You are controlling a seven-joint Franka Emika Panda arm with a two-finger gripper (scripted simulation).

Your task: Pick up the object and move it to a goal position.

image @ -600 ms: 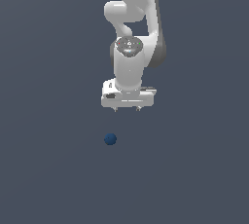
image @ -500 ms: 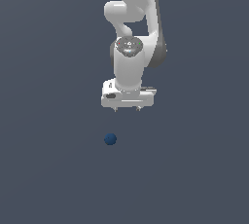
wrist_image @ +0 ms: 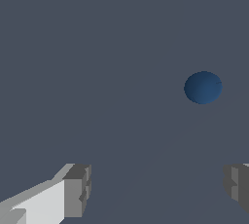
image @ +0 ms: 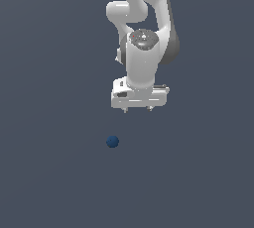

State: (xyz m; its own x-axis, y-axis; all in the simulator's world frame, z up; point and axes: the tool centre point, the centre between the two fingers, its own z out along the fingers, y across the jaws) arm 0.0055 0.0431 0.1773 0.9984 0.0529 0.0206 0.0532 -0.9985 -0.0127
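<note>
A small dark blue ball [image: 112, 142] lies on the flat grey surface, below and toward the exterior view's left of the white gripper [image: 138, 109]. The gripper hangs from the white arm and stands apart from the ball, not touching it. In the wrist view the ball [wrist_image: 203, 87] shows ahead of the gripper [wrist_image: 158, 189], whose two grey-tipped fingers [wrist_image: 78, 190] stand wide apart with nothing between them. The gripper is open and empty.
The white arm [image: 144, 28] rises behind the gripper at the top of the exterior view. The plain grey surface [image: 49, 123] fills the rest of both views.
The arm and gripper have shifted slightly toward the exterior view's right, farther from the ball. The ball has not moved.
</note>
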